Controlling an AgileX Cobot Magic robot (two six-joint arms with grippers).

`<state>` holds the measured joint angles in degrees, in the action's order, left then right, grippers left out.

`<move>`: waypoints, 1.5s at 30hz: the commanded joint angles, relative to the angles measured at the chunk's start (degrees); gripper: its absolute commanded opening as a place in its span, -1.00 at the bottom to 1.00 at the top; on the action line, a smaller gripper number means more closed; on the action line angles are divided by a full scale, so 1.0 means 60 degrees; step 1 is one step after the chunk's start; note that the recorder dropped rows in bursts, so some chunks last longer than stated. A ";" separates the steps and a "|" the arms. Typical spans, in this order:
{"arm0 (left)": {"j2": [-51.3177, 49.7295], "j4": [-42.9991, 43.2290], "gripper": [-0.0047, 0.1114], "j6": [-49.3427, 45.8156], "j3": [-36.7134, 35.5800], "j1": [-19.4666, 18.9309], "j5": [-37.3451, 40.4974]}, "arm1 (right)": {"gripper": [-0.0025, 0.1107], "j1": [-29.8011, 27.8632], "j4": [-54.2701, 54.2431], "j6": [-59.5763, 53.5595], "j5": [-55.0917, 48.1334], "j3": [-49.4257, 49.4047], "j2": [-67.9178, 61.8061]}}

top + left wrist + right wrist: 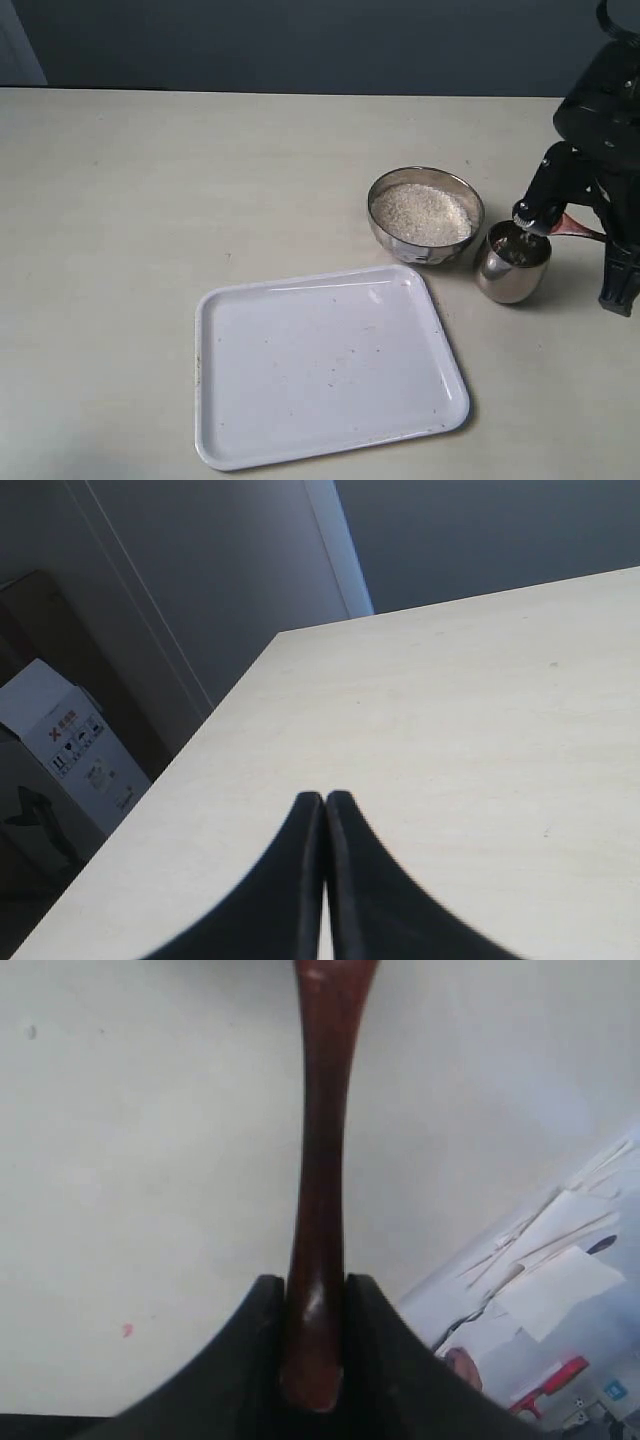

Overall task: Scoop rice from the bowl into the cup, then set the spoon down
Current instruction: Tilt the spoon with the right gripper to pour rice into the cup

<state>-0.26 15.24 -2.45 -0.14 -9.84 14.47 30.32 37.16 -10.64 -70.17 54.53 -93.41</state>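
Right fingers grip spoon; only exterior shows cup.

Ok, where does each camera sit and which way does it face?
Exterior view: raised, angled down on table, tray, bowl of rice, cup; right arm at the edge.
Left wrist view: wrist-mounted, facing across the table to a wall; shut left hand shows.
Right wrist view: wrist-mounted, facing along the spoon clamped in the right hand.
Shared: exterior and right wrist views both show the spoon.

bowl: holds rice, just beside cup
cup: spoon tilted above it
tray: white, near bowl
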 commanded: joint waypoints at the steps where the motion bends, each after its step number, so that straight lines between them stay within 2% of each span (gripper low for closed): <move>1: 0.0044 -0.0040 -0.91 0.0067 0.0023 0.0037 -0.0106 | -0.97 0.0017 0.0168 0.0164 0.0034 -0.0030 -0.0006; 11: 0.0044 -0.0040 -0.91 0.0067 0.0023 0.0037 -0.0106 | -0.97 0.0512 0.0697 0.0492 0.0034 -0.0100 -0.0113; 33: 0.0044 -0.0040 -0.91 0.0067 0.0023 0.0037 -0.0106 | -0.97 0.0610 0.1220 0.1030 0.0034 -0.0306 -0.0239; 45: 0.0044 -0.0040 -0.91 0.0067 0.0023 0.0037 -0.0106 | -0.97 0.1350 0.2318 0.1499 0.0034 -0.0708 -0.0239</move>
<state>-0.26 15.24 -2.45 -0.14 -9.84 14.47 38.10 48.95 -2.63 -69.95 50.49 -95.00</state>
